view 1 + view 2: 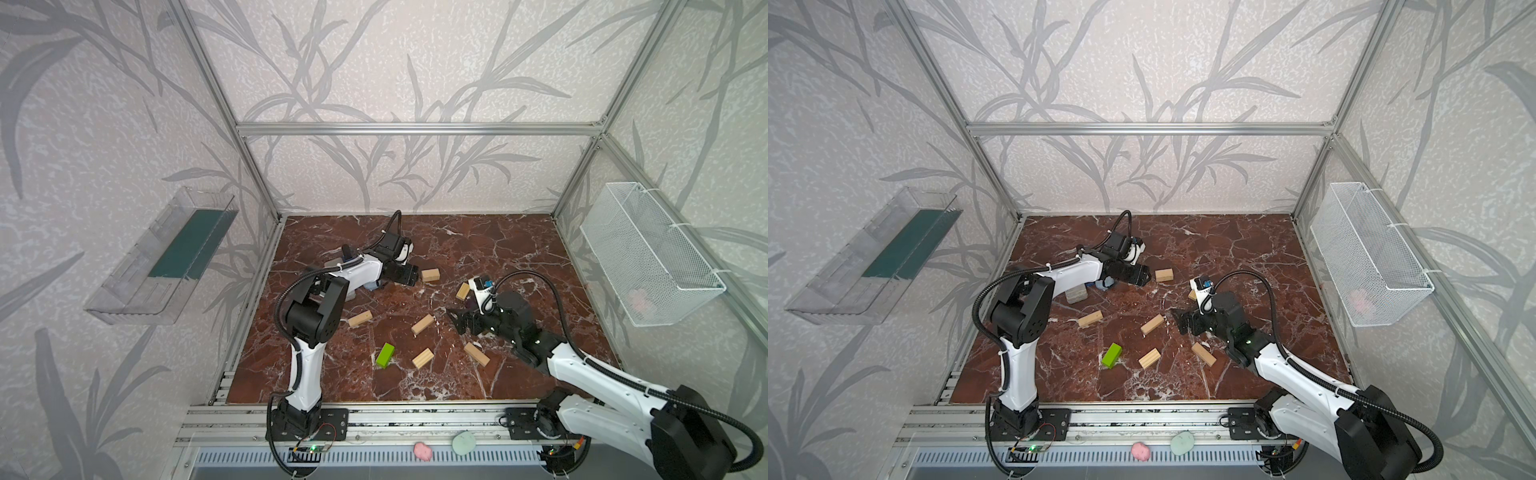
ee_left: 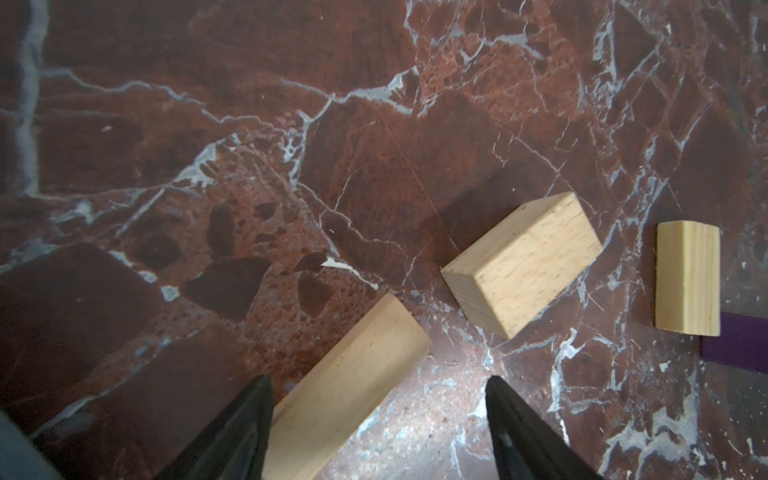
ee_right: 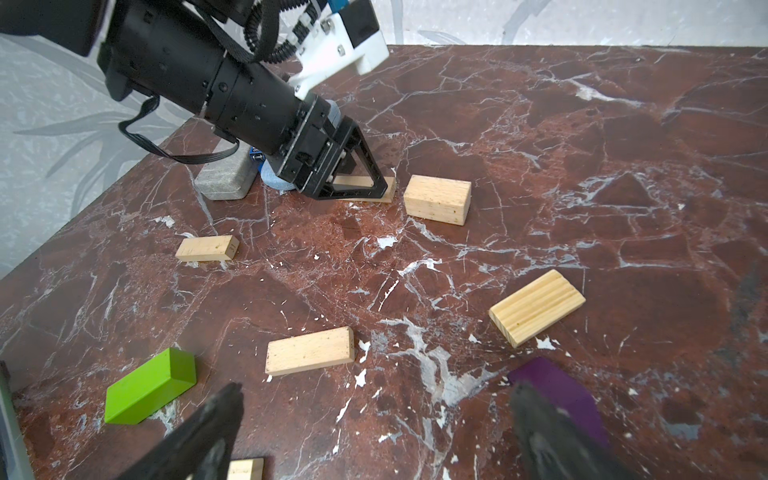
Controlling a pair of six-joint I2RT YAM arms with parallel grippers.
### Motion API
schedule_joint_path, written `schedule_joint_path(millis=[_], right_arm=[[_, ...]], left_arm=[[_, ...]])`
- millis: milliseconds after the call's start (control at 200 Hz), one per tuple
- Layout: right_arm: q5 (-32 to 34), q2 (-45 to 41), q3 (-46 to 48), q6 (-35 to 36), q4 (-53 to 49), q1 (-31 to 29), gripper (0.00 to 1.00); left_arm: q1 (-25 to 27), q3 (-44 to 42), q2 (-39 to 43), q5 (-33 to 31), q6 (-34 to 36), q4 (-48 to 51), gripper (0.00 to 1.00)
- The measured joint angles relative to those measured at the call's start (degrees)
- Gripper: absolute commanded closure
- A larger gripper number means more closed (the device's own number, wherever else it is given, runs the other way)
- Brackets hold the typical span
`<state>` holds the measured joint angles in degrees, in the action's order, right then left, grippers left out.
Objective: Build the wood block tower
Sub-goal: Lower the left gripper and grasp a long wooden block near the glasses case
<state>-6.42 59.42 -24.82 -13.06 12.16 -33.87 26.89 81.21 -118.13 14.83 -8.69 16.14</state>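
Left wrist view: the left end effector (image 2: 378, 382) is set astride a pale tan bare-wood rectangular block (image 2: 345, 390). Its jaws stand apart. One finger (image 2: 249, 428) is at the block's side, contact not certain, and the other is seen clear of it, so nothing is clamped yet. That block lies flat about mid-way across the red-brown marble-patterned surface (image 1: 519, 249), toward its far edge, and is hidden under the end effector in both top views. A second tan block (image 2: 519, 266) lies just beside it, apart. A third tan block (image 2: 688, 278) lies further off, near a purple block (image 2: 735, 347).

Right wrist view: the right end effector (image 3: 374, 432) is released, jaws wide, with nothing between them. The purple block lies just beside one finger.

No tower is stood anywhere. Other tan blocks and the lime-green block (image 1: 385, 355) are scattered singly toward the near edge.

Step judged: first pick, task barely begun. The next move is judged to call for the jaws to be brought shut squarely on the block's long sides. A straight lift clear of the neighbour would follow, with a bare spot chosen for the base.
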Motion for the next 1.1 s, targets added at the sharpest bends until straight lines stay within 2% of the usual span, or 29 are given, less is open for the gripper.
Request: schedule_joint_path(millis=[300, 545, 680, 1100], right_arm=[[0.0, 0.0, 0.0, 0.1, 0.0, 0.0, 0.01], [0.0, 0.0, 0.0, 0.1, 0.0, 0.0, 0.01], [0.0, 0.0, 0.0, 0.3, 0.0, 0.0, 0.01], [0.4, 0.0, 0.0, 0.7, 0.0, 0.0, 0.01]], left_arm=[[1.6, 1.0, -0.6, -1.8, 0.0, 4.1, 0.39], [4.1, 1.0, -0.6, -7.7, -0.1, 5.5, 0.49], [5.2, 1.3, -0.7, -10.4, 0.0, 5.8, 0.51], [6.1, 3.5, -2.9, -15.7, -1.3, 6.5, 0.66]])
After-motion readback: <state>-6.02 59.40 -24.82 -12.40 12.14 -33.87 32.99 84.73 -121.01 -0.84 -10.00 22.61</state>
